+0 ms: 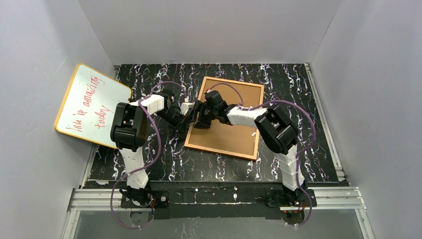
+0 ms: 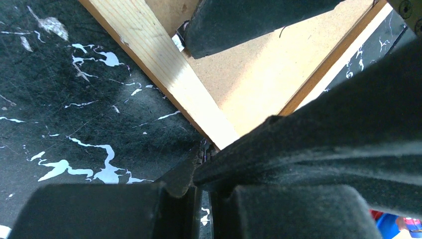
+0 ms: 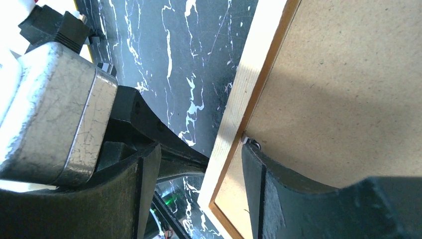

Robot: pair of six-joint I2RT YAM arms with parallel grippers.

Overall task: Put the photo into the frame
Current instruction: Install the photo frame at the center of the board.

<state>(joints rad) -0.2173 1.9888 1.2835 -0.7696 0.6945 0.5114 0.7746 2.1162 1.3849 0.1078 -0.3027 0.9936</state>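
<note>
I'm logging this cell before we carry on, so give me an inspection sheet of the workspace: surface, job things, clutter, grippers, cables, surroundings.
Surface: black, white-veined table top.
Job's things: frame lies back up, brown board showing; photo not seen in any view.
Clutter: whiteboard with red writing, at the far left.
Grippers: left gripper shut, at the frame's left edge; right gripper open, straddling that edge's wooden rail.
Cables: purple cables loop along both arms, one arcing over the frame.
Surroundings: plain grey walls on three sides.
</note>
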